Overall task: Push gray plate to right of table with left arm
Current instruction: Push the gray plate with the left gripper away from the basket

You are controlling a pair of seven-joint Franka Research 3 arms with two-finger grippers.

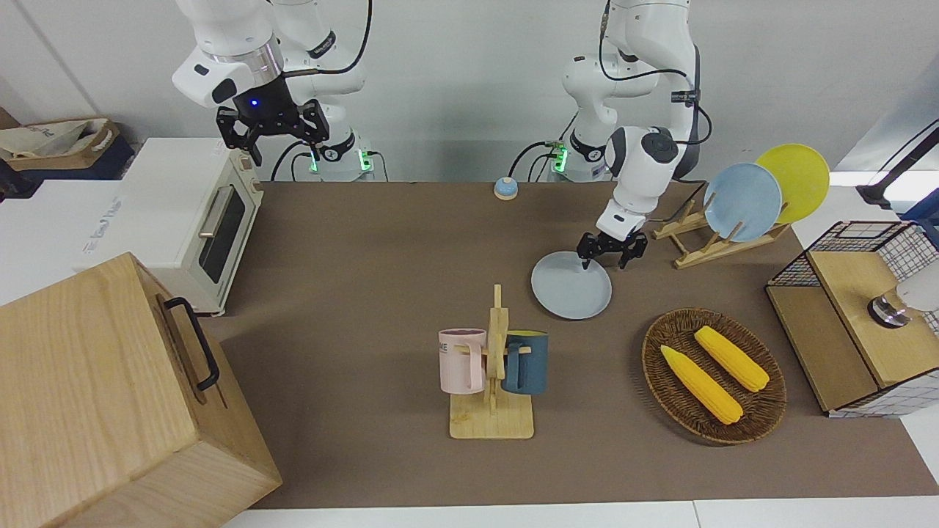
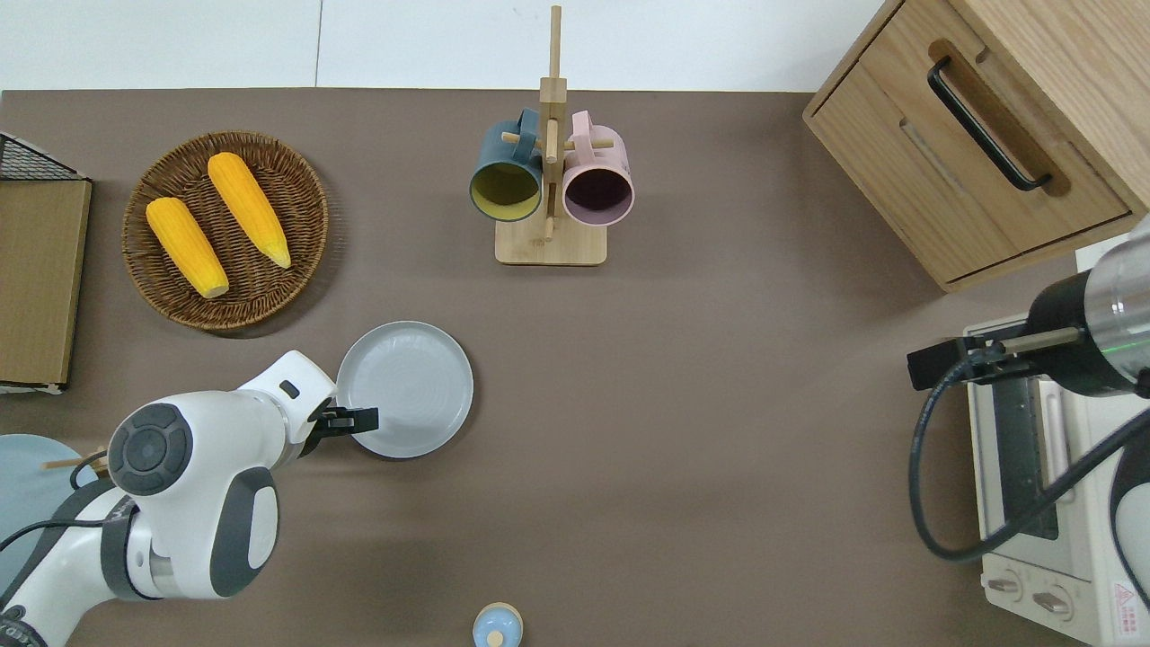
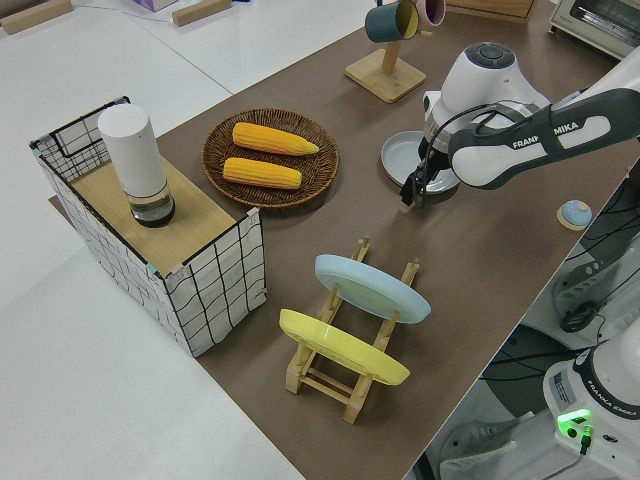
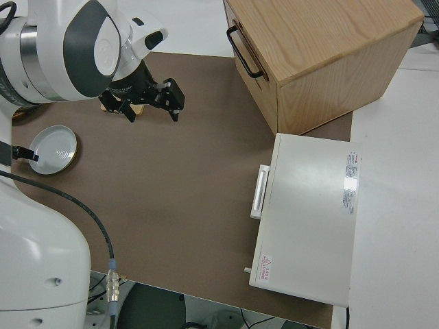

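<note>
The gray plate [image 1: 571, 287] lies flat on the brown table [image 1: 367, 257], nearer to the robots than the mug stand; it also shows in the overhead view [image 2: 409, 386] and the left side view [image 3: 405, 155]. My left gripper [image 1: 604, 258] is open and low at the plate's rim on the edge toward the left arm's end. One finger is over the rim and the other is outside it. The overhead view [image 2: 355, 419] shows it over that edge. My right gripper [image 1: 273, 136] is parked and open.
A mug stand [image 1: 491, 367] with two mugs stands farther from the robots than the plate. A wicker basket [image 1: 713, 375] of corn, a plate rack [image 1: 722, 242] with sky-blue and yellow plates, and a wire box [image 1: 858, 315] are at the left arm's end. A toaster oven [image 1: 191, 213] and wooden cabinet [image 1: 110, 396] are at the right arm's end.
</note>
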